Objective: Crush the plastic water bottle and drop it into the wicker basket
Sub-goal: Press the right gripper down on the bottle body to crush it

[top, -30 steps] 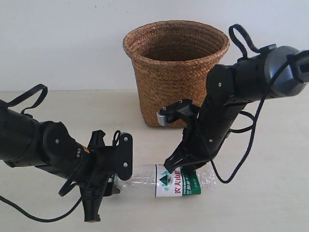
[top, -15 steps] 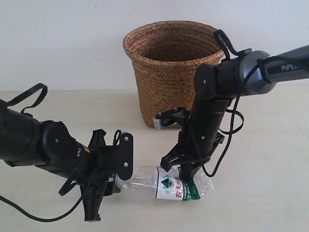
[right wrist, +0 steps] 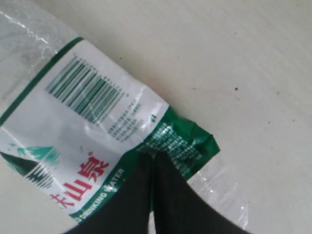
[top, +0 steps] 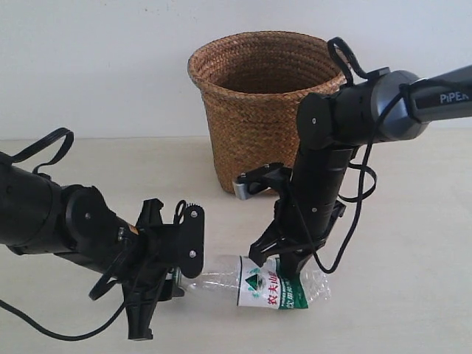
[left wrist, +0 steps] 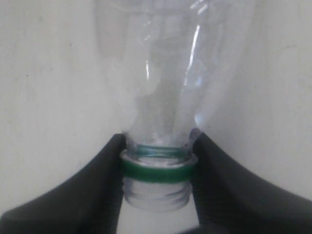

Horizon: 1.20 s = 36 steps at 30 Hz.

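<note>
The plastic water bottle (top: 273, 286) lies on its side on the table, clear and crumpled, with a white-and-green label. My left gripper (top: 177, 279) is shut on its neck. In the left wrist view both fingers clamp the neck (left wrist: 157, 146) just above a green ring, and the threaded mouth shows no cap. My right gripper (top: 284, 262) points down onto the label end. Its fingers (right wrist: 165, 195) are closed together with their tips (right wrist: 153, 156) pressing the label's green band on the bottle (right wrist: 97, 122). The wicker basket (top: 269, 110) stands upright behind the bottle.
The basket stands close to the white back wall (top: 96, 59). The right arm's black cables (top: 354, 228) loop beside its wrist. The pale table (top: 413, 243) runs out to the right of the bottle and in front of it.
The right arm has swung more upright and leftward over the bottle, its closed tips staying on the label. The bottle's label end rocked a little. The left gripper kept hold of the neck.
</note>
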Each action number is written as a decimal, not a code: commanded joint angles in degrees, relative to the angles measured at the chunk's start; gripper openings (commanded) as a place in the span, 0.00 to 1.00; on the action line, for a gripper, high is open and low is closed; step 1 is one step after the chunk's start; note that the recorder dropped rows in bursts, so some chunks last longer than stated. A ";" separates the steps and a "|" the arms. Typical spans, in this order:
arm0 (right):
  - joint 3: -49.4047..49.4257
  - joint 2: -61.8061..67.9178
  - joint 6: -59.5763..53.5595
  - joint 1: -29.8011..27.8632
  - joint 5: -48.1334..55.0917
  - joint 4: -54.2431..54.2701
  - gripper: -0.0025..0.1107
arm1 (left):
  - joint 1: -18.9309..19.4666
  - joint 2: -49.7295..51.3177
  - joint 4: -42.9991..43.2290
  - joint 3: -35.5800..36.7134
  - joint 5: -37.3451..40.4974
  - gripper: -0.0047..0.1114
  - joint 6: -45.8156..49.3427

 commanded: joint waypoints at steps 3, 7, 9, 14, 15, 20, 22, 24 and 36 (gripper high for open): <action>1.42 -2.20 -0.68 0.42 1.00 -0.89 0.02 | -0.53 -0.46 -0.82 -0.12 -1.65 0.07 -0.59; 1.42 -3.89 -0.68 0.42 -0.84 -0.25 0.02 | -0.53 -0.46 -0.82 -0.12 -1.65 0.07 -0.59; 1.42 -5.22 -0.80 0.42 -1.30 0.37 0.02 | -0.53 -0.46 -0.82 -0.12 -1.65 0.07 -0.59; 1.42 -9.60 -1.83 0.42 -3.28 3.01 0.02 | -0.53 -0.46 -0.82 -0.12 -1.65 0.07 -0.59; 1.42 -10.30 -2.03 0.42 -3.52 4.38 0.02 | -0.53 -0.46 -0.82 -0.12 -1.65 0.07 -0.59; 1.53 -10.22 -7.59 2.04 -3.47 11.13 0.02 | -0.53 -0.46 -0.82 -0.12 -1.65 0.07 -0.59; 1.61 -9.48 -7.59 3.25 -4.78 10.98 0.02 | -0.53 -0.46 -0.82 -0.12 -1.65 0.07 -0.59; 1.61 -7.77 -7.59 4.77 -6.46 10.98 0.02 | -0.53 -0.46 -0.82 -0.12 -1.46 0.07 -0.59; 1.61 -1.16 -7.12 6.45 -11.41 9.67 0.02 | -0.53 -0.46 -0.82 -0.12 -1.46 0.07 -0.59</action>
